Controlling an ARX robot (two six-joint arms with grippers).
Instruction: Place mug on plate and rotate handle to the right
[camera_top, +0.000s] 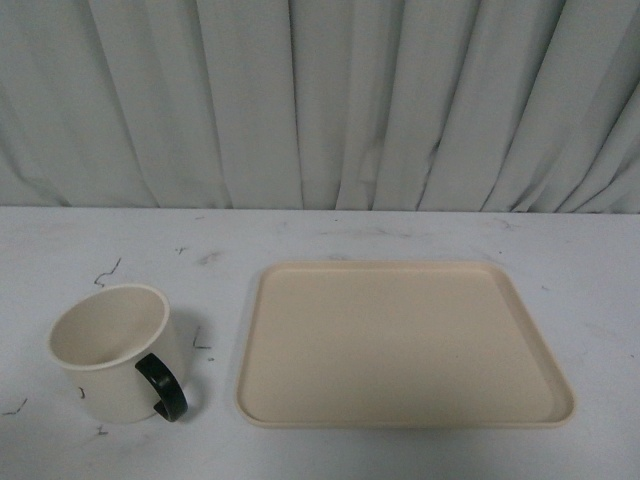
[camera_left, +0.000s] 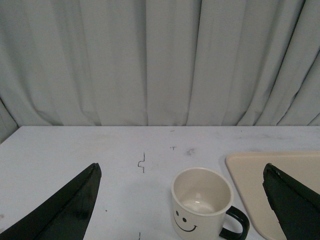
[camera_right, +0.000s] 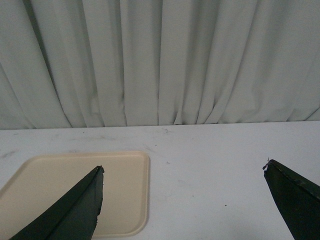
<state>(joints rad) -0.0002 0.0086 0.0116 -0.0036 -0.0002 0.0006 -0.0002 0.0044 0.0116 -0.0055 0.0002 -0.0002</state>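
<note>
Cylindrical cream mug (camera_top: 105, 352), glossy handle (camera_top: 163, 389), beside flat beige plate (camera_top: 400, 340)

Glossy black handle (camera_top: 162, 388), matt beige plastic plate (camera_top: 400, 345).

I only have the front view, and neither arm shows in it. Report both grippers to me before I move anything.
Observer: The left gripper is open, fingers wide apart, nothing held.
Operator: Say what lies ahead of it.
Observer: The mug stands upright on the table ahead of it, untouched, with a black smiley face turned toward that wrist camera.
Operator: Now the right one.
Observer: The right gripper is open too and empty. Its wrist camera sees the plate on the table, with nothing on the part that shows.
</note>
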